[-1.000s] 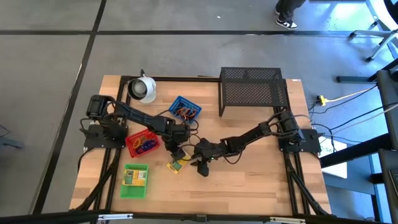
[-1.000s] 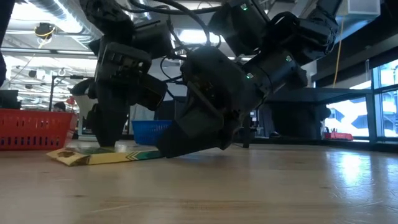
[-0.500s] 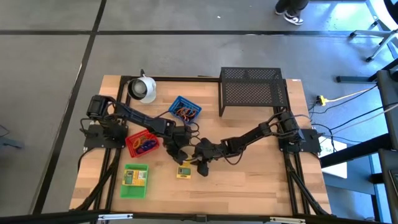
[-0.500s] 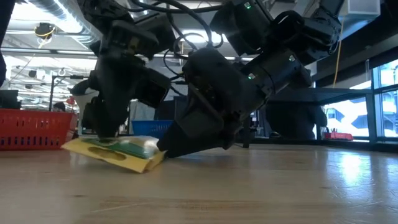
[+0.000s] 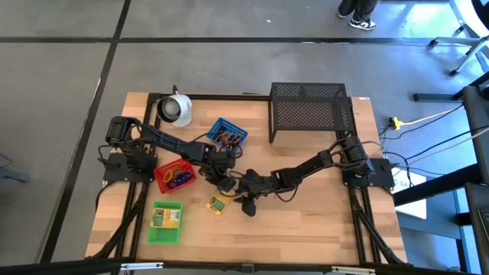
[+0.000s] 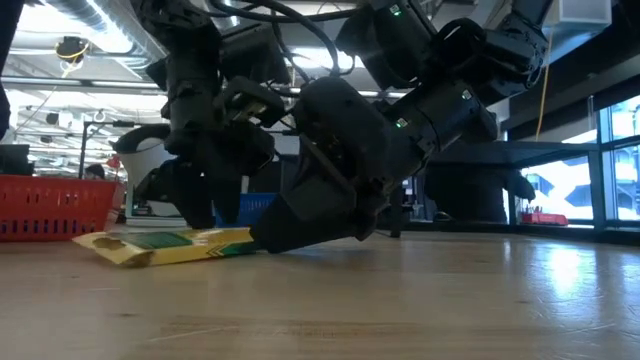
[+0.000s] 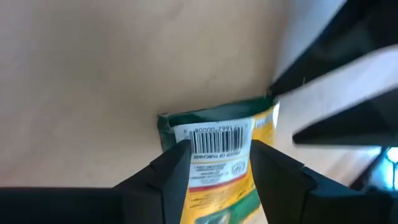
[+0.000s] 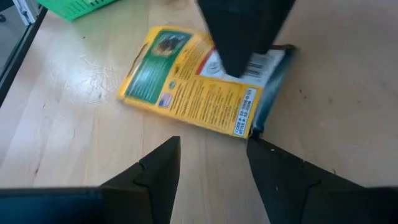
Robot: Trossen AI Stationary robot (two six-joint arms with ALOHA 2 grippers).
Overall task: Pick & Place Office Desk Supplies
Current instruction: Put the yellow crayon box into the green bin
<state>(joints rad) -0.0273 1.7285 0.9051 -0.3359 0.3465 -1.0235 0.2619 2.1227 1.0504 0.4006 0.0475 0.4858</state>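
I am holding my left gripper [image 7: 214, 165] over the barcode end of the yellow-green box [image 8: 199, 87], its fingers [image 7: 171, 171] apart on either side. The box is lying flat on the wooden table [image 5: 306, 229], near the green tray [image 5: 166, 222]. My right gripper [image 8: 211, 165] is waiting just beside it, fingers spread, holding nothing.
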